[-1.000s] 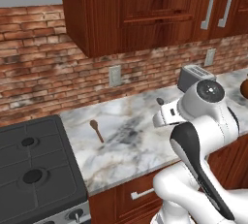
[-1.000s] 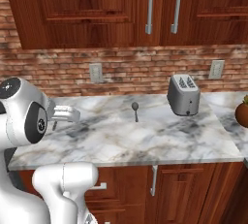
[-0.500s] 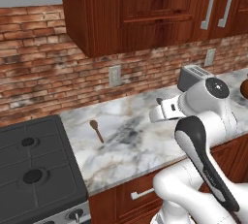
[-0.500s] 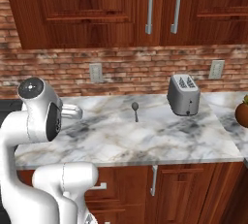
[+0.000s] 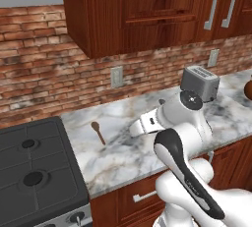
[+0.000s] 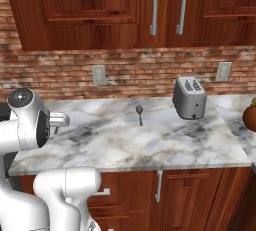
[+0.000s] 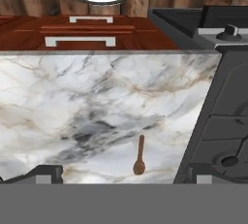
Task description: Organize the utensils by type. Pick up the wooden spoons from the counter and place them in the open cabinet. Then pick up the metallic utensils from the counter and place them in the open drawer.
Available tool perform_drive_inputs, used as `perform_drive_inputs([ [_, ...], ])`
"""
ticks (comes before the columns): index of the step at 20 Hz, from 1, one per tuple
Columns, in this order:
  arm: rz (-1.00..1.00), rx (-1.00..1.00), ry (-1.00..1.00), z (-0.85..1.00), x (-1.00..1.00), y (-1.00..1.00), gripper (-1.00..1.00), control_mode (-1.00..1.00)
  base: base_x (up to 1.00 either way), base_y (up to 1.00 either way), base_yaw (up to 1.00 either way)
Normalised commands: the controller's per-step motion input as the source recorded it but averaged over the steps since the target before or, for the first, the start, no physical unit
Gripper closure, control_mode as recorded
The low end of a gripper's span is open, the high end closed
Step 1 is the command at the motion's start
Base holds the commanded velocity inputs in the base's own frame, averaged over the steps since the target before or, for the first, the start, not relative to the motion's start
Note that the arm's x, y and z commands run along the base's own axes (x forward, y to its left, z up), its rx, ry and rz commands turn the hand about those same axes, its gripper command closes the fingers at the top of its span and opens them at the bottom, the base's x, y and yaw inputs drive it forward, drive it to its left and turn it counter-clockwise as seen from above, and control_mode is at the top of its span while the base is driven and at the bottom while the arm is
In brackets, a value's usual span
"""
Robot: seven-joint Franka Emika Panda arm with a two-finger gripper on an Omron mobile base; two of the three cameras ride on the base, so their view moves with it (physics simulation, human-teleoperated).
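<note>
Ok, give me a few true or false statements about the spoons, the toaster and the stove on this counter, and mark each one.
1. The dark brown wooden spoon lies on the counter near the stove. True.
2. The metal spoon rests inside the toaster. False: it lies flat on the marble, left of the toaster and apart from it.
3. The gripper holds the wooden spoon. False: its jaws are open and empty, and the spoon lies on the counter.
4. The toaster stands upright. True.

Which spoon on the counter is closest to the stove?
The brown wooden spoon, lying beside the black stove. The dark grey metal spoon lies farther along the marble counter, nearer the toaster.
</note>
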Motion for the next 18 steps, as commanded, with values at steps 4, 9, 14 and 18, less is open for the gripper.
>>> perform_drive_inputs([
  [4,0.0,-0.04,0.0,-0.23,0.14,0.39,-1.0,-1.0,0.0,0.0,0.0],
  [9,0.0,-0.04,0.0,-0.12,0.3,0.28,-1.0,-1.0,0.0,0.0,0.0],
  [14,0.0,-0.02,0.0,-0.12,0.43,0.42,-1.0,-1.0,0.0,0.0,0.0],
  [18,0.0,0.0,0.0,-0.14,0.48,0.42,-1.0,-1.0,0.0,0.0,0.0],
])
